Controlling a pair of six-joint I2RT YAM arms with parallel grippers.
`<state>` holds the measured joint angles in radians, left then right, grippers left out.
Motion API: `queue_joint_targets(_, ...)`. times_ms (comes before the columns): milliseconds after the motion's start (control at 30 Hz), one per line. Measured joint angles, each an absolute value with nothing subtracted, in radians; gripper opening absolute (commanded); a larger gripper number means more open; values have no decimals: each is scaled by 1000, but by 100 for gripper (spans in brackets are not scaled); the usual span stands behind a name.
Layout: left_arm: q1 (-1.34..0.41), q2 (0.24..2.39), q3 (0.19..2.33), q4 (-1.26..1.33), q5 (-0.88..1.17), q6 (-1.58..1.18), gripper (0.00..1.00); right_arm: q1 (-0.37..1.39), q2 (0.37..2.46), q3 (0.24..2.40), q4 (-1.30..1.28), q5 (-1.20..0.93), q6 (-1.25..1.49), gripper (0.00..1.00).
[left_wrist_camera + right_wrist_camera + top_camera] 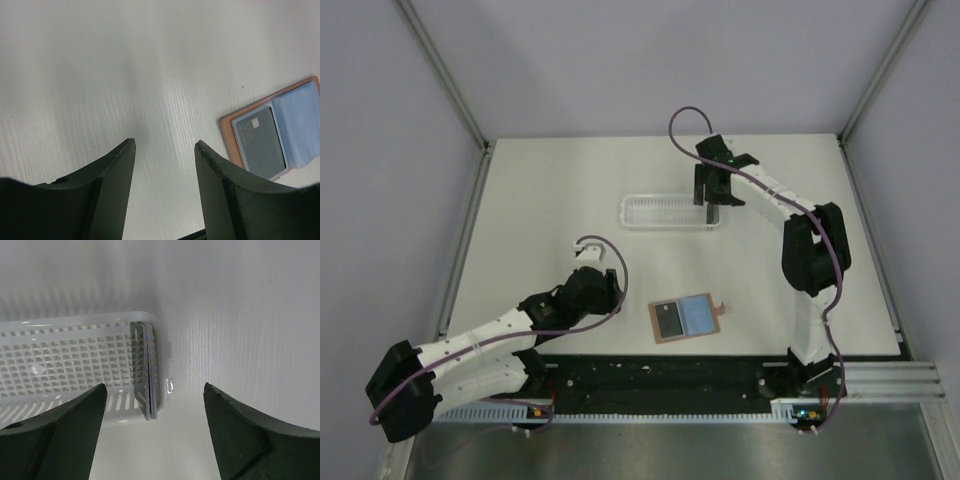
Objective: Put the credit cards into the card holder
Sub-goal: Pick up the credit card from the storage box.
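The card holder lies open near the table's front edge, reddish-brown with a pale blue panel on its right. A dark credit card with a small white mark lies on its left panel. More credit cards stand on edge in a thin stack against the right end wall of the white slatted tray. My right gripper hangs open above that end of the tray, one finger on each side of the stack, touching nothing. My left gripper is open and empty over bare table, left of the card holder.
A black rail runs along the table's near edge behind the arm bases. Grey walls and aluminium posts close in the left, right and back sides. The right arm's purple cable loops above the tray.
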<state>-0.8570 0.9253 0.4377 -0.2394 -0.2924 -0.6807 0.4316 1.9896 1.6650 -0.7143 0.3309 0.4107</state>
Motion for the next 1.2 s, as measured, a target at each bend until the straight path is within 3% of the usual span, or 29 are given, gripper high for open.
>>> queue_joint_targets(900,-845,925,437,-231,-251,-681,56,431,2137,1717,-752,437,392,74)
queue_joint_targets(1200,-840,934,437,-219,-239,-681,55,430,2137,1718,-756,478,376,53)
